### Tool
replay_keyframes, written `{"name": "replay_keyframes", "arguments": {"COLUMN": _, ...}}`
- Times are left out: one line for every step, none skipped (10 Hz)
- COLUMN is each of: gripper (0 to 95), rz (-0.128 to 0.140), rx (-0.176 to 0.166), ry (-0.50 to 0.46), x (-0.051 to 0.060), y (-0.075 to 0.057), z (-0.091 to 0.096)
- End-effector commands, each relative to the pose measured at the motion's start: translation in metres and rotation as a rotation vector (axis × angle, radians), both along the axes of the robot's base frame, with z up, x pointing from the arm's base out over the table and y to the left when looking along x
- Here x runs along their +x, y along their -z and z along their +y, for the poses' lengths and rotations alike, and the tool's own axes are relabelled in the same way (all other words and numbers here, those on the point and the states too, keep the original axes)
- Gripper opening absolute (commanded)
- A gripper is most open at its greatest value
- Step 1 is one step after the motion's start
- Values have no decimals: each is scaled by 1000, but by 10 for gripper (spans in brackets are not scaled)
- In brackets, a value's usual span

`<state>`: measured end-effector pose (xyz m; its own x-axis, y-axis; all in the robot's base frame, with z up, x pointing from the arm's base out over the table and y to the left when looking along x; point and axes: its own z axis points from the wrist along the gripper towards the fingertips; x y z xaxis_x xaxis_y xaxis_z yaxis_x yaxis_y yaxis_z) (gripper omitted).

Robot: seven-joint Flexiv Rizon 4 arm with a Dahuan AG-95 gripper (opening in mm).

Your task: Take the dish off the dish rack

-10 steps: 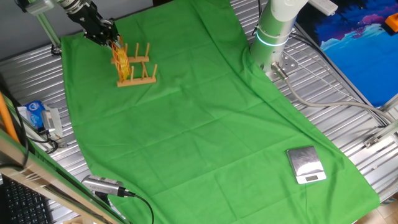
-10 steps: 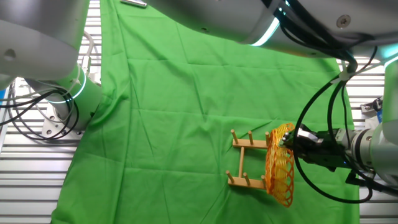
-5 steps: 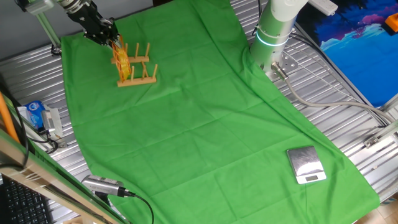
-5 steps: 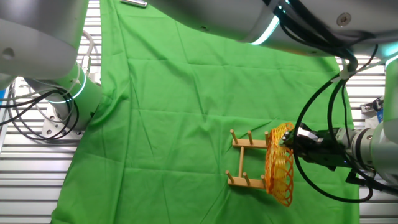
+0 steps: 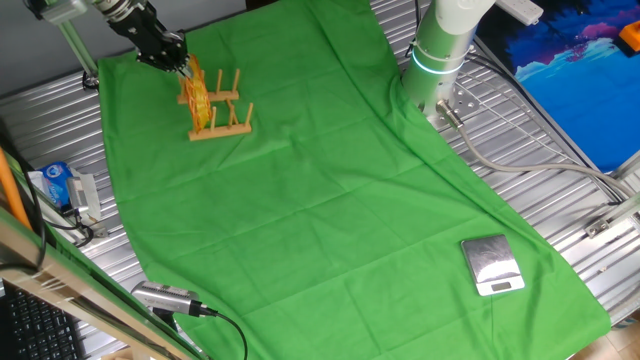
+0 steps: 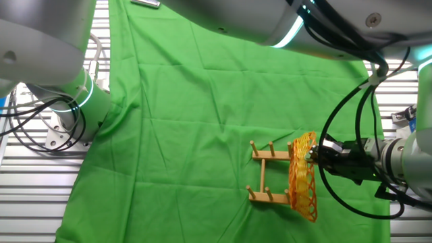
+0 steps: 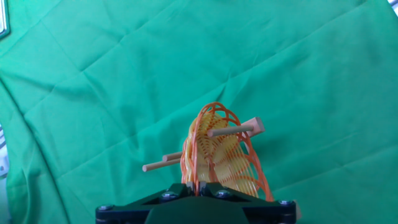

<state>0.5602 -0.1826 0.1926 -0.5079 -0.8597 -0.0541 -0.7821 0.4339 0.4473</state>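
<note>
The dish (image 6: pixel 303 177) is a yellow-orange woven oval standing on edge in the dish rack (image 6: pixel 271 174), a small wooden base with upright pegs. From one fixed view the dish (image 5: pixel 197 95) shows as a thin sliver at the rack's (image 5: pixel 222 112) left end. My gripper (image 6: pixel 315 156) is shut on the dish's upper rim, reaching in from the back left. In the hand view the dish (image 7: pixel 217 149) fills the space just past my gripper (image 7: pixel 198 184), with rack pegs (image 7: pixel 236 130) crossing in front of it.
A green cloth (image 5: pixel 330 190) covers the table. A small silver scale (image 5: pixel 492 265) lies near its front right corner. The arm's white base (image 5: pixel 440 50) stands at the back. Cables and a small carton (image 5: pixel 55 185) sit off the cloth at left.
The dish has tilted slightly and shifted a little in the rack as my gripper closed; its rim now sits a bit higher. The rack stays put.
</note>
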Motion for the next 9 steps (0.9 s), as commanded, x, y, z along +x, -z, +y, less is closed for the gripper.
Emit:
{"name": "replay_keyframes", "arguments": {"gripper": 0, "rz": 8, "rx": 1, "ry": 10, "x": 1, "y": 0, "z": 0}}
{"name": "replay_keyframes", "arguments": {"gripper": 0, "rz": 10, "rx": 2, "ry": 13, "x": 1, "y": 0, "z": 0}}
{"name": "replay_keyframes", "arguments": {"gripper": 0, "rz": 11, "rx": 3, "ry": 15, "x": 1, "y": -1, "z": 0}}
{"name": "replay_keyframes", "arguments": {"gripper": 0, "rz": 13, "rx": 3, "ry": 17, "x": 1, "y": -2, "z": 0}}
{"name": "replay_keyframes", "arguments": {"gripper": 0, "rz": 14, "rx": 3, "ry": 19, "x": 0, "y": -3, "z": 1}}
{"name": "replay_keyframes", "arguments": {"gripper": 0, "rz": 14, "rx": 2, "ry": 19, "x": 0, "y": -4, "z": 1}}
{"name": "replay_keyframes", "arguments": {"gripper": 0, "rz": 15, "rx": 2, "ry": 19, "x": 0, "y": -4, "z": 1}}
{"name": "replay_keyframes", "arguments": {"gripper": 0, "rz": 17, "rx": 3, "ry": 22, "x": 0, "y": -4, "z": 1}}
{"name": "replay_keyframes", "arguments": {"gripper": 0, "rz": 21, "rx": 4, "ry": 27, "x": 0, "y": -5, "z": 1}}
